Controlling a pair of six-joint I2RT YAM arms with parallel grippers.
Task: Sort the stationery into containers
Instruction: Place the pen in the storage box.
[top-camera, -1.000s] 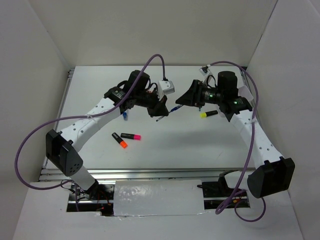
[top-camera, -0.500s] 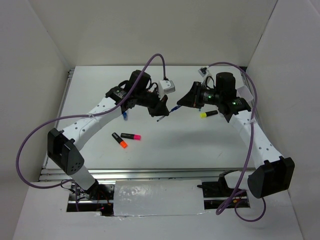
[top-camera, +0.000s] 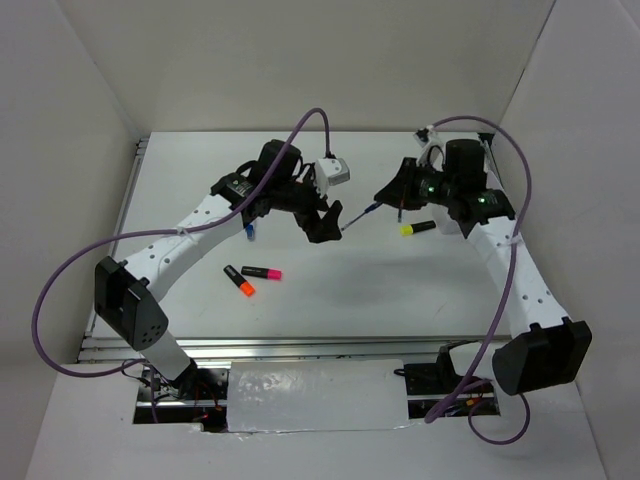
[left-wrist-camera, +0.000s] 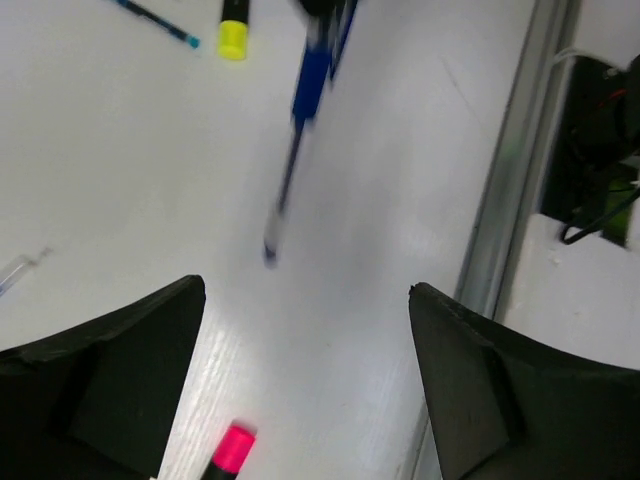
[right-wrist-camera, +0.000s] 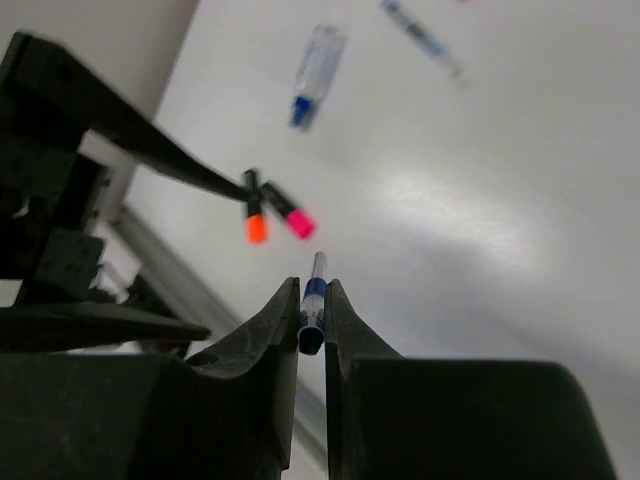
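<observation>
My right gripper (top-camera: 382, 199) (right-wrist-camera: 312, 290) is shut on a blue pen (top-camera: 357, 217) (right-wrist-camera: 313, 305) and holds it in the air above the table's middle. The pen's tip points at my left gripper (top-camera: 326, 222) (left-wrist-camera: 307, 290), which stands wide open just short of it, apart from the pen (left-wrist-camera: 303, 90). On the table lie a yellow highlighter (top-camera: 415, 229) (left-wrist-camera: 233, 30), a pink highlighter (top-camera: 263, 272) (right-wrist-camera: 291, 213), an orange highlighter (top-camera: 240, 282) (right-wrist-camera: 255, 216) and a clear blue-capped marker (top-camera: 249, 230) (right-wrist-camera: 314, 75). A white container shows partly behind my right arm, at the table's right side.
A thin blue pen (left-wrist-camera: 156, 20) lies near the yellow highlighter. Another thin pen (right-wrist-camera: 421, 36) lies at the far side in the right wrist view. A metal rail (top-camera: 300, 347) runs along the table's near edge. White walls enclose the table on three sides.
My left gripper has let go of the blue pen and opened wide. My right gripper closed on the pen and drew back to the right with it.
</observation>
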